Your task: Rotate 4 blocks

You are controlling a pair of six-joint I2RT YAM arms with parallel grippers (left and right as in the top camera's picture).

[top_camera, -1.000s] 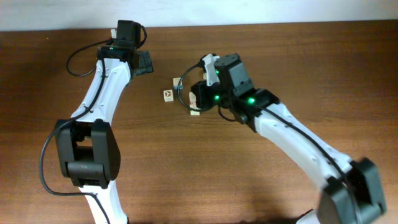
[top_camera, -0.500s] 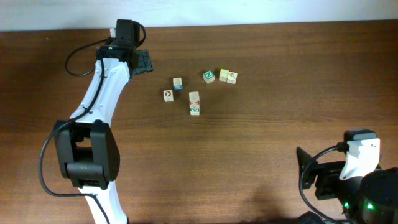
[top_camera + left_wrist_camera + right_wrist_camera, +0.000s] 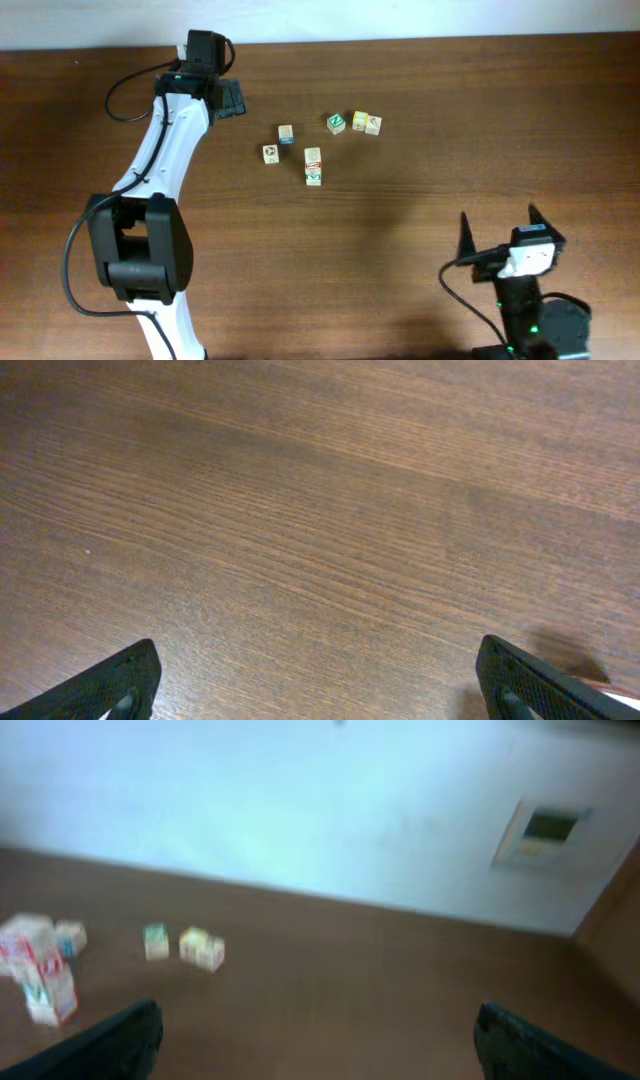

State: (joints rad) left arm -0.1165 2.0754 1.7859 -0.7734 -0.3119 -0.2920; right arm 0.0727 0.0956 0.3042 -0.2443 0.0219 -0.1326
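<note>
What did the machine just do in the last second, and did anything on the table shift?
The right arm swung away from the blocks, where it had been working, back to the table's near right corner; the right end effector is now open and empty. The left arm, the open left end effector and the blocks seen before stayed put.

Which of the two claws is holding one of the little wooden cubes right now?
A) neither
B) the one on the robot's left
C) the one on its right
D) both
A: the left gripper and the right gripper both stand open and empty, and the blocks all lie on the table, away from both.
</note>
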